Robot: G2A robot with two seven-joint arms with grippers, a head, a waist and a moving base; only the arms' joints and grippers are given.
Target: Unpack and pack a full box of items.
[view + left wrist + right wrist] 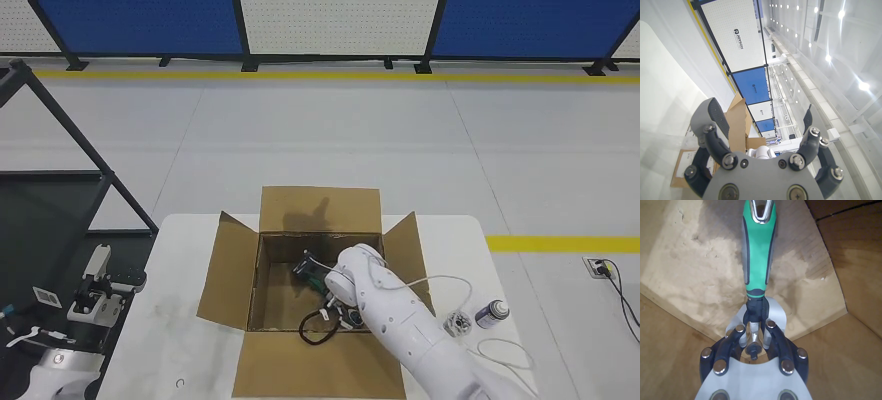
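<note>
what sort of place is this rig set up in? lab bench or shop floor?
Probably an industrial hall or fenced test cell: blue and white partition panels fence the area, a yellow line marks the floor, and the left wrist view shows a high ceiling with rows of lights.

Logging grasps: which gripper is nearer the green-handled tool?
Right. The right gripper, jaws shut, holds the tool inside the box; the left gripper, jaws open, is outside it.

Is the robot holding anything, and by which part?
The right gripper is shut on a green-handled ratchet, at its metal neck just below the handle. The left gripper is open and empty.
</note>
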